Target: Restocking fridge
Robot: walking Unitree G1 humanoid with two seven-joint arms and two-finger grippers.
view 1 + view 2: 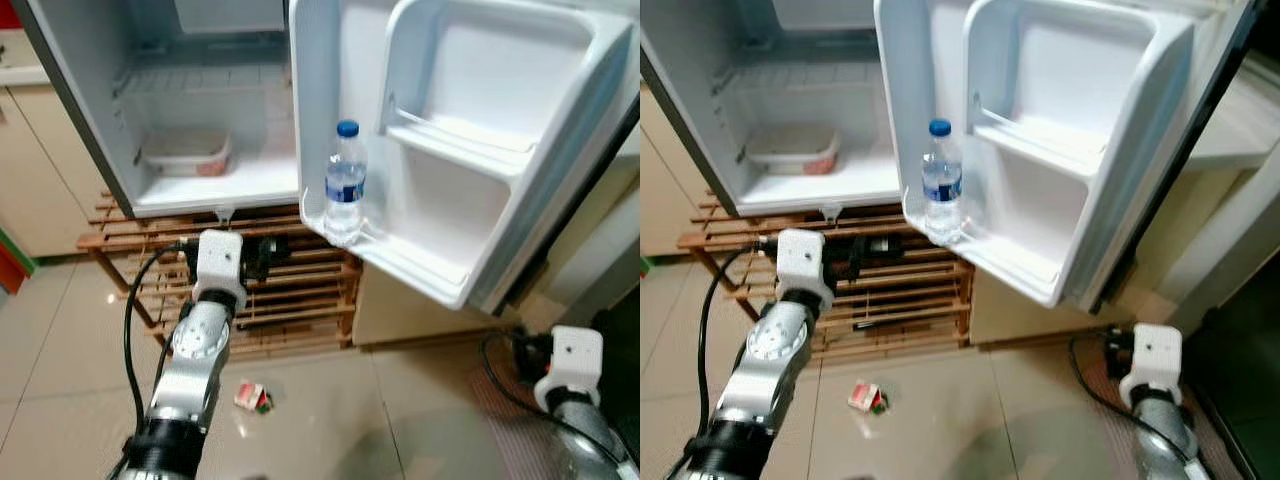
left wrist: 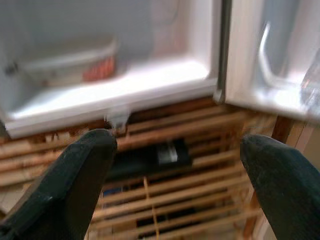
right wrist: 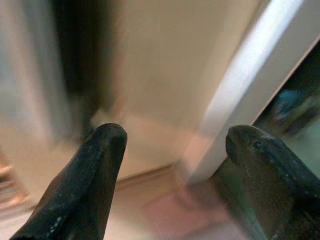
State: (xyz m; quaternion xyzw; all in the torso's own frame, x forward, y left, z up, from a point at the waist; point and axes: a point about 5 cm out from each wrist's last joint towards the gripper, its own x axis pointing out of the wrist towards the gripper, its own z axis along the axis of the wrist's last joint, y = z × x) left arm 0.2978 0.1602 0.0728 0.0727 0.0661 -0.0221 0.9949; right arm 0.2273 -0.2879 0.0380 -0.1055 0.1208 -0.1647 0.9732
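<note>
Fridge (image 1: 215, 190), small, white and wide open, sits on a slatted wooden rack (image 1: 290, 290) ahead of me. A clear plastic water bottle with a blue cap (image 1: 345, 183) stands upright in the lower door shelf (image 1: 400, 255). My left gripper (image 2: 175, 165) reaches forward at rack height just below the cabinet, fingers (image 2: 75, 185) spread wide and empty. My right gripper (image 3: 175, 150) hangs low beside the door, likewise parted, holding nothing. A small red-and-white carton (image 1: 253, 397) lies on the tiled floor (image 1: 60, 380).
</note>
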